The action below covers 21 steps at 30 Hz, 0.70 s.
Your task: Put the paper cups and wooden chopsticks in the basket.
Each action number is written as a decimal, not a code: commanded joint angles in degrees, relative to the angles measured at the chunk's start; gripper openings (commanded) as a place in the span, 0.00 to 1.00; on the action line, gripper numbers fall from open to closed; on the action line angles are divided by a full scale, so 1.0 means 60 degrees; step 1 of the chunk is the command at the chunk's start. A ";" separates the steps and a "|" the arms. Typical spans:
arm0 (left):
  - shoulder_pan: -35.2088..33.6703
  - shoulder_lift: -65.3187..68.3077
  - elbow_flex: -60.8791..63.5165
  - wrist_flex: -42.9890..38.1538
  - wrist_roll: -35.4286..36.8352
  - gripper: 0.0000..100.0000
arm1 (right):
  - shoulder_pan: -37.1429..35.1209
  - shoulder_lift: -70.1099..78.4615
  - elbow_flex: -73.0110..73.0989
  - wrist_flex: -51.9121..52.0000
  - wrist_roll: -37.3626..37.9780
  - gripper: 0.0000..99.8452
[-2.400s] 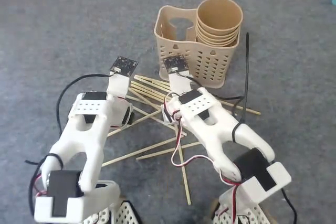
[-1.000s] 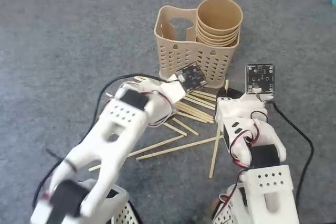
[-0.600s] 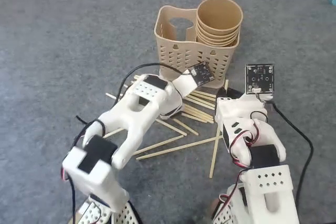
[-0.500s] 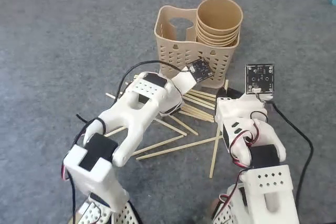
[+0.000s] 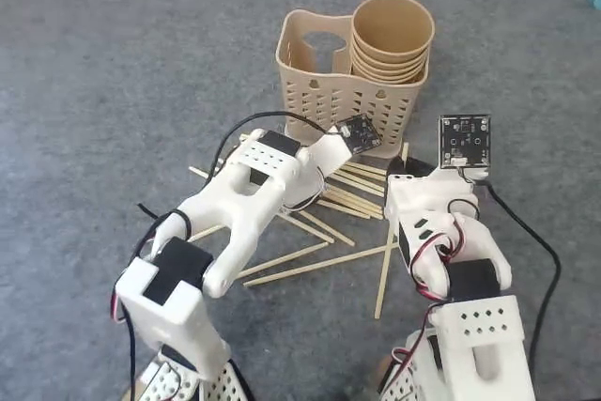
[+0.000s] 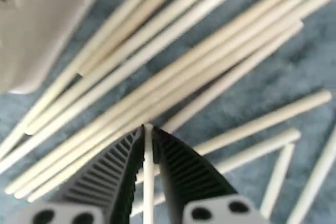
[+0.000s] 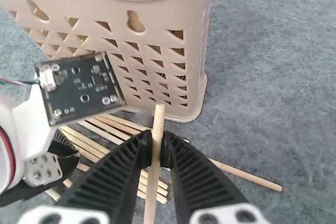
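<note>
The beige basket (image 5: 329, 105) stands at the back, with a stack of paper cups (image 5: 392, 30) in its right compartment. Wooden chopsticks (image 5: 352, 199) lie piled on the grey carpet just in front of it. My left gripper (image 6: 148, 128) is down over that pile, shut on one chopstick (image 6: 148, 182) that runs between its jaws; the basket's bottom corner (image 6: 37, 24) is close by. My right gripper (image 7: 155, 137) hovers in front of the basket (image 7: 157, 51), shut on an upright chopstick (image 7: 157, 116). In the high view that arm (image 5: 441, 223) sits right of the pile.
More chopsticks (image 5: 282, 260) lie scattered toward the front, between the two arms. The left arm's camera board (image 7: 79, 87) hangs close beside my right gripper. A black cable (image 5: 549, 279) trails at the right. Open carpet stretches left of the basket.
The left arm swung right from the centre-left onto the pile by the basket. The right arm drew back to the right with its chopstick and has kept still for the last second.
</note>
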 commanded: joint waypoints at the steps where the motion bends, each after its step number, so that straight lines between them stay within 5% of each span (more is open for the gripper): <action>1: 0.0088 -0.0469 -0.0388 0.0249 0.0059 0.01 | 0.0081 -0.0330 -0.0015 -0.0183 0.0015 0.01; 5: 0.0015 -0.1626 -0.0374 0.0615 0.0879 0.01 | 0.0081 -0.0330 -0.0015 -0.0198 0.0015 0.01; 21: 0.0000 -0.7194 -0.0374 0.2535 0.0967 0.01 | 0.0081 -0.0315 0.0000 -0.0198 0.0015 0.01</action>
